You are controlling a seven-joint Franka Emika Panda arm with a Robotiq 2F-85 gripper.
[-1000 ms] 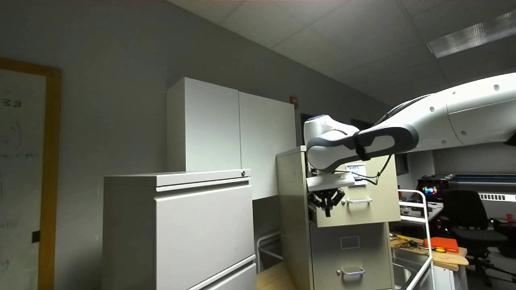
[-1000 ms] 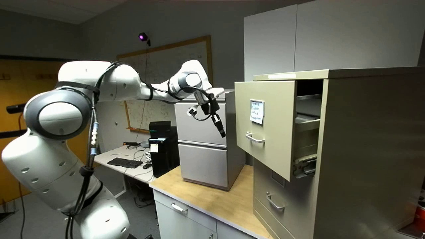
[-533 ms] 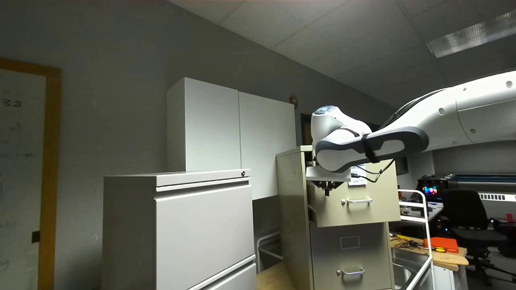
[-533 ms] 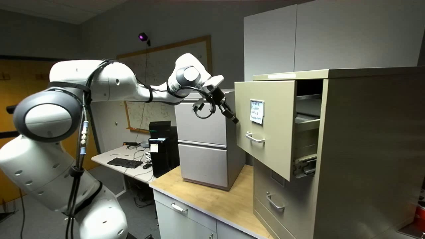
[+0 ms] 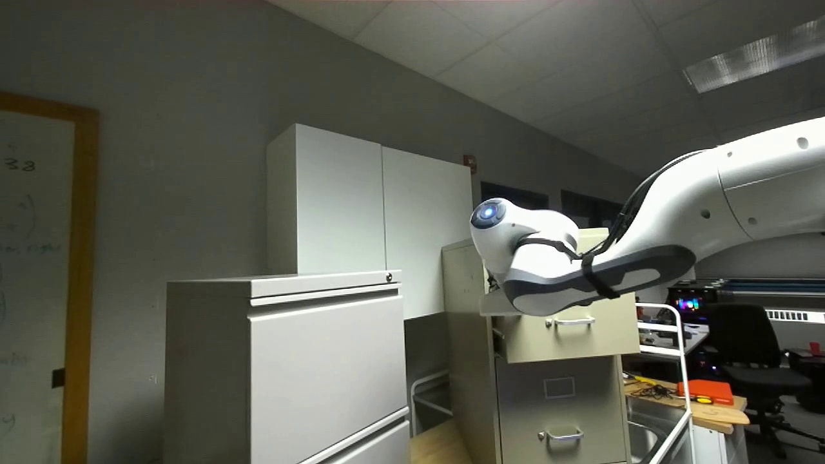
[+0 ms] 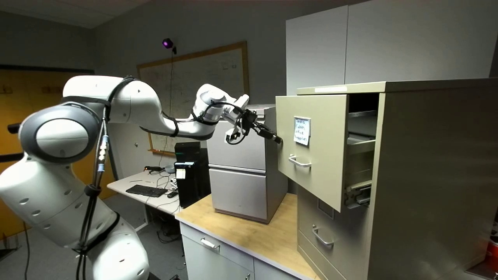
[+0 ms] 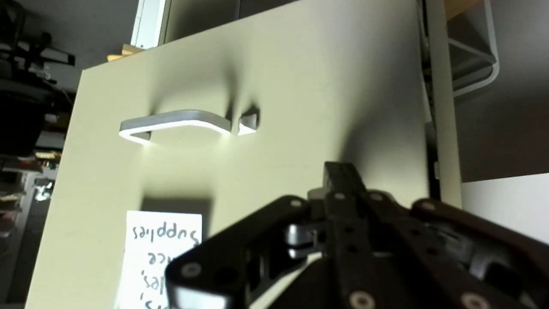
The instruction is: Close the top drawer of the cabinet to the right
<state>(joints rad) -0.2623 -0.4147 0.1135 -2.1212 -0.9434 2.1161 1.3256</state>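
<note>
The top drawer [image 6: 325,155] of the beige cabinet [image 6: 435,175] stands partly pulled out, its interior showing at the side. Its front also shows in an exterior view [image 5: 609,332], partly behind the arm, and fills much of the wrist view [image 7: 283,73]. My gripper [image 6: 279,140] is shut and empty. Its fingertips are at the drawer front near its left edge, above handle height; I cannot tell whether they touch. In the wrist view the fingertips [image 7: 343,167] are together over the drawer front, beside the handle [image 7: 176,120] and lock. In an exterior view the arm hides the gripper.
A light-grey drawer cabinet [image 6: 237,190] stands on the wooden counter [image 6: 241,233] beside the beige cabinet, close behind the gripper. A white wall cupboard [image 5: 338,206] hangs behind. A paper label [image 6: 302,130] is on the drawer front. A lower drawer handle [image 6: 322,237] sticks out.
The gripper has moved right to the drawer front and tilted from pointing down to pointing more forward. The wrist rose, then lowered. The drawer has not visibly moved.
</note>
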